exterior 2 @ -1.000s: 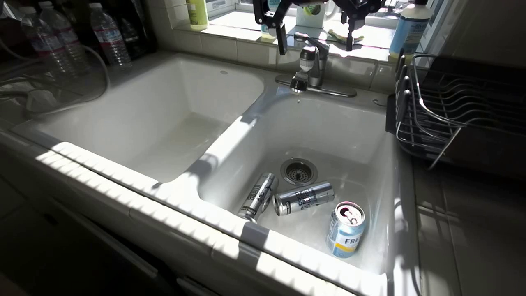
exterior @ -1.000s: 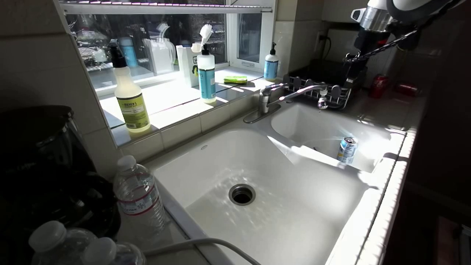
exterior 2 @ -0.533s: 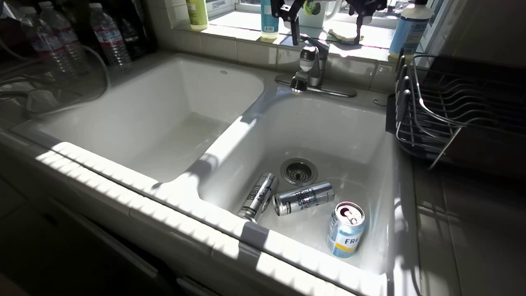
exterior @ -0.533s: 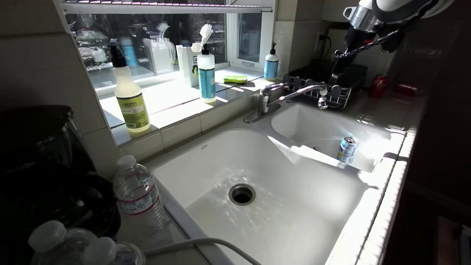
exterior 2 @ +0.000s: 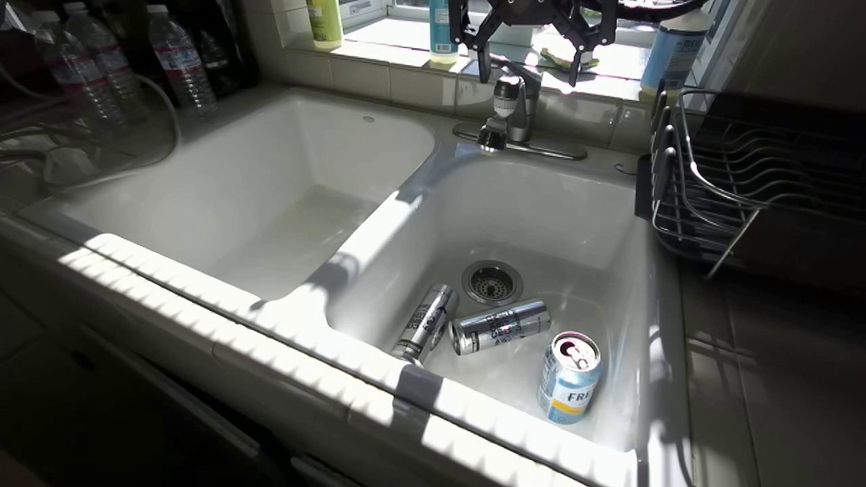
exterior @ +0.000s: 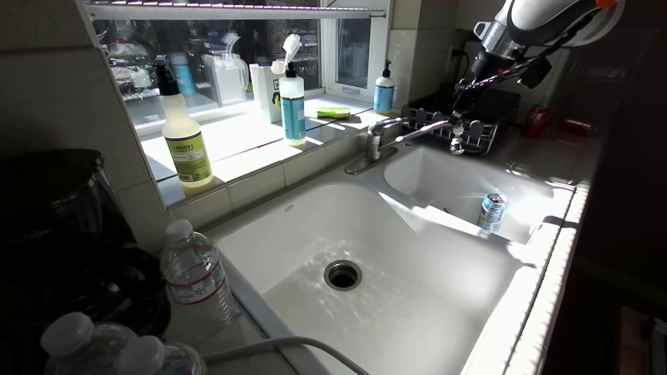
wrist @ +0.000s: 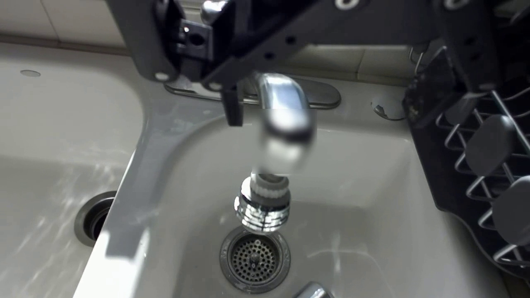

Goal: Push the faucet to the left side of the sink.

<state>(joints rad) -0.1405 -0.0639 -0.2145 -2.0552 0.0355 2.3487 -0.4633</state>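
The chrome faucet stands at the back of the white double-basin sink [exterior: 417, 297]. Its spout [exterior: 424, 129] reaches out over the smaller basin [exterior 2: 561, 203], its tip above that basin's drain in the wrist view. My gripper is open, with nothing held. In the wrist view the gripper [wrist: 329, 116] comes in from the top, one finger [wrist: 232, 107] left of the spout [wrist: 285, 93] and the other far to its right. In one exterior view the gripper [exterior: 457, 119] overlaps the spout's end; the gripper [exterior 2: 530, 73] has its fingertips apart around it. Contact cannot be told.
A blue can [exterior 2: 570, 382] and silver cans [exterior 2: 502, 327] lie or stand in the smaller basin. A dark dish rack [wrist: 488, 145] stands close on the right. Soap bottles [exterior: 293, 112] line the window sill. Water bottles [exterior: 198, 281] stand at the far end of the counter.
My gripper has come in from the rack side toward the spout's end, moving left in an exterior view. The fingers stay open. The faucet has not moved.
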